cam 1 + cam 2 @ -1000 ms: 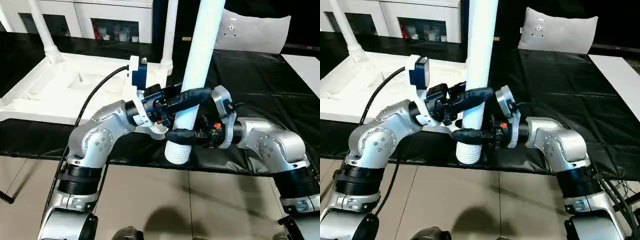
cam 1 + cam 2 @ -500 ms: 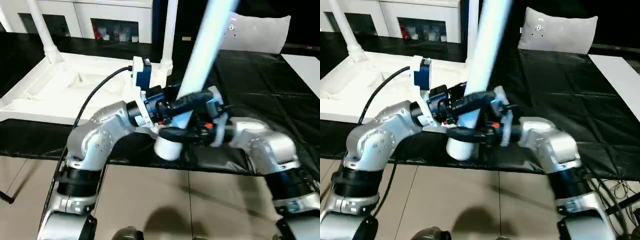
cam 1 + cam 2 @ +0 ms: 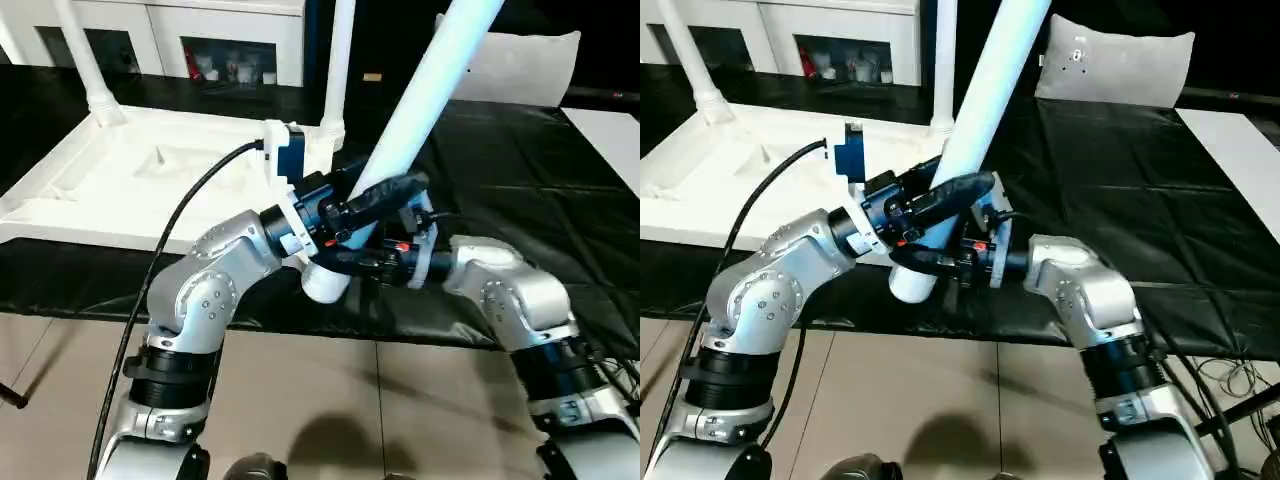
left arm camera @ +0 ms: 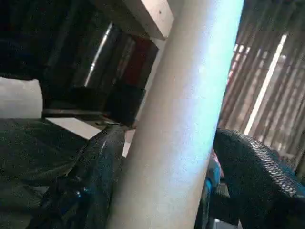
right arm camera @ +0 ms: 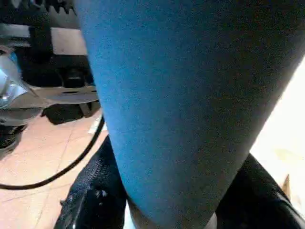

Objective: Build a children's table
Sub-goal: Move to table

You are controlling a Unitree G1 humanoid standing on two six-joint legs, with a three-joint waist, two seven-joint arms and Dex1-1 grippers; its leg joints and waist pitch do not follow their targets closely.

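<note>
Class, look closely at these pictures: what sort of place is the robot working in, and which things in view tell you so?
Probably an indoor lab or workshop set up for robot trials. A work surface under a black cover holds an upturned white table top, a white cabinet with glass doors stands behind, and the floor is plain tile.

I can't read any text, label, brand, number or sign anywhere in these views.
</note>
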